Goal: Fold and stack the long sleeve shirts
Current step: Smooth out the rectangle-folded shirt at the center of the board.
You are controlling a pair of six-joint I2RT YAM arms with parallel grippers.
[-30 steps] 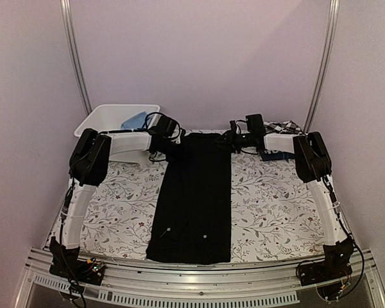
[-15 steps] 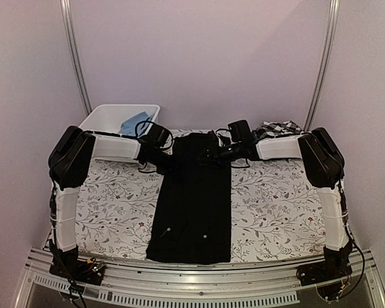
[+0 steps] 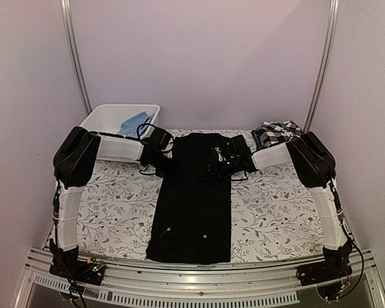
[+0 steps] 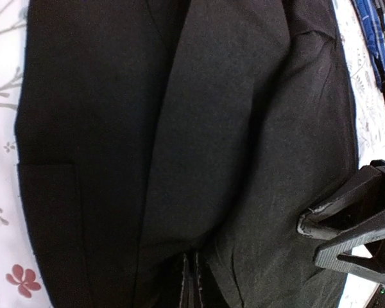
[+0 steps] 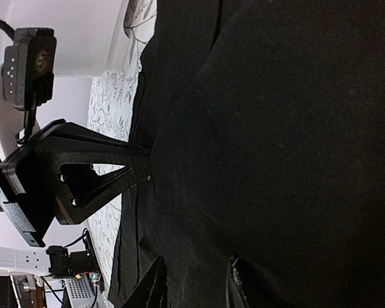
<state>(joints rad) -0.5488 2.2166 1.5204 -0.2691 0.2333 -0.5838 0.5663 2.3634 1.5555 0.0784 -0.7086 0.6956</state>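
Note:
A plain black long sleeve shirt (image 3: 191, 205) lies folded into a long narrow strip down the middle of the flowered table. My left gripper (image 3: 169, 165) is at the strip's far left edge and is shut on black cloth (image 4: 199, 160), its jaws (image 4: 192, 273) pinched tight. Opposite it, my right gripper (image 3: 219, 165) is over the middle of the strip's far part; its two fingers stand a little apart over the black shirt (image 5: 276, 128) with nothing held between them. A black-and-white checked shirt (image 3: 279, 131) lies at the back right.
A white bin (image 3: 99, 119) holding blue cloth (image 3: 136, 122) stands at the back left. Blue checked cloth (image 4: 372, 32) lies beside the black shirt's far end. The flowered tablecloth (image 3: 115, 212) shows on both sides of the strip. Metal posts rise at the back corners.
Both grippers have come toward me, the right one also inward over the strip. The checked shirt at the back right is now uncovered.

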